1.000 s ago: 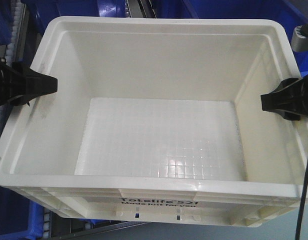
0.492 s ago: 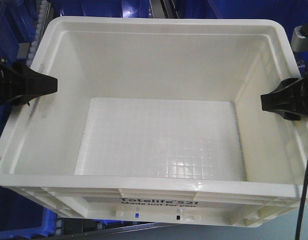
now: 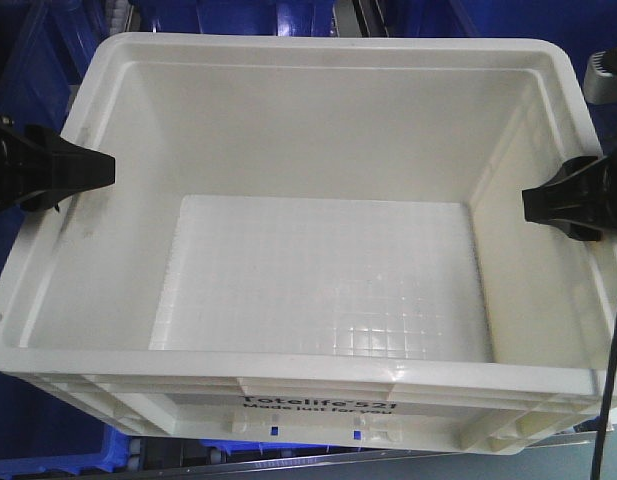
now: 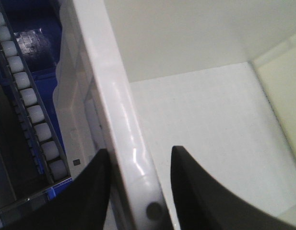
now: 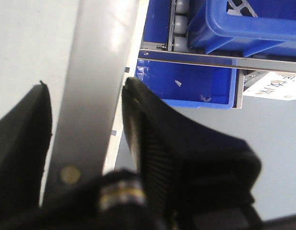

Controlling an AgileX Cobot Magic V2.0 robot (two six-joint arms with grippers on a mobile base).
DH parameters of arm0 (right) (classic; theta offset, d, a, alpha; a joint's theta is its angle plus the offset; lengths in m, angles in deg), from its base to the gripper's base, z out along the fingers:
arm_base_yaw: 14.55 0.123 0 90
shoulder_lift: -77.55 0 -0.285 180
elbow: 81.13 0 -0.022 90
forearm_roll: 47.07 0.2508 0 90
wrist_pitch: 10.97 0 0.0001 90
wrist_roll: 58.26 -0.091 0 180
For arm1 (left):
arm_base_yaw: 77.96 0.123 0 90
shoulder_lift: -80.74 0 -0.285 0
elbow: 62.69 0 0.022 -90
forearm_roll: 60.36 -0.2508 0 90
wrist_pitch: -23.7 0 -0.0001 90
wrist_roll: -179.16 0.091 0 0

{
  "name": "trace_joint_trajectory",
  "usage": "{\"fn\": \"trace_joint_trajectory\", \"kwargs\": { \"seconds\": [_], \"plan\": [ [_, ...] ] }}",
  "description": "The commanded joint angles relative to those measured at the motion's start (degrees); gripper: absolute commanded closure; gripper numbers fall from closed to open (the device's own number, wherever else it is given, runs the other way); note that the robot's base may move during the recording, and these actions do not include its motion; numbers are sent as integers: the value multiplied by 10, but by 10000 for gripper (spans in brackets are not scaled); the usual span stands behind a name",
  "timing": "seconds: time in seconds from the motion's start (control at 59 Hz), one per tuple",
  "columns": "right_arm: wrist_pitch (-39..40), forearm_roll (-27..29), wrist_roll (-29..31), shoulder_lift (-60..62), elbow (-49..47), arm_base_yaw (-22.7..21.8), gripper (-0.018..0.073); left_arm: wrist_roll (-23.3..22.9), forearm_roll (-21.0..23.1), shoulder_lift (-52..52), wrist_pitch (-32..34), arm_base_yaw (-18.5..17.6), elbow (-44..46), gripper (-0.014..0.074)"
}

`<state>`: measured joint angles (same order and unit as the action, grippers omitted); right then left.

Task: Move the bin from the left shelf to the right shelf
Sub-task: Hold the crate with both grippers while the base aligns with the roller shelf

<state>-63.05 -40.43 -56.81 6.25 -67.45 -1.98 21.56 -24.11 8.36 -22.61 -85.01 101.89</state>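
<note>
The bin (image 3: 318, 280), a large white empty tote with black print on its near side, fills the front view. My left gripper (image 3: 88, 170) is shut over its left rim and my right gripper (image 3: 548, 200) over its right rim. In the left wrist view the left gripper (image 4: 138, 153) has one black finger outside the bin wall (image 4: 114, 110) and one inside. The right gripper (image 5: 85, 86) straddles the bin's rim (image 5: 95, 57) the same way. A rail of white rollers (image 4: 30, 96) runs beside the bin; I cannot tell whether it belongs to the right shelf.
Dark blue totes (image 3: 238, 15) sit behind and below the bin, and one blue tote (image 5: 253, 24) rests on a roller rail (image 5: 179, 24) with a metal bar (image 5: 195, 60) under it. Another blue tote (image 5: 186, 86) lies below, over grey floor (image 5: 272, 134).
The blue totes and roller rail behind the bin have slid to the right in the front view. The bin and both grippers keep the same place in the picture.
</note>
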Motion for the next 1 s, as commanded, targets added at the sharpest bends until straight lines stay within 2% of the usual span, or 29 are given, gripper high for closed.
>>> {"fn": "trace_joint_trajectory", "kwargs": {
  "seconds": [0.0, 0.983],
  "plan": [
    [75, 16, -2, 12, -26, 0, 564, 29, 72, 23, 12, -10, 23, 603],
    [75, 16, -2, 12, -26, 0, 564, 29, 72, 23, 12, -10, 23, 603]
  ]
}}
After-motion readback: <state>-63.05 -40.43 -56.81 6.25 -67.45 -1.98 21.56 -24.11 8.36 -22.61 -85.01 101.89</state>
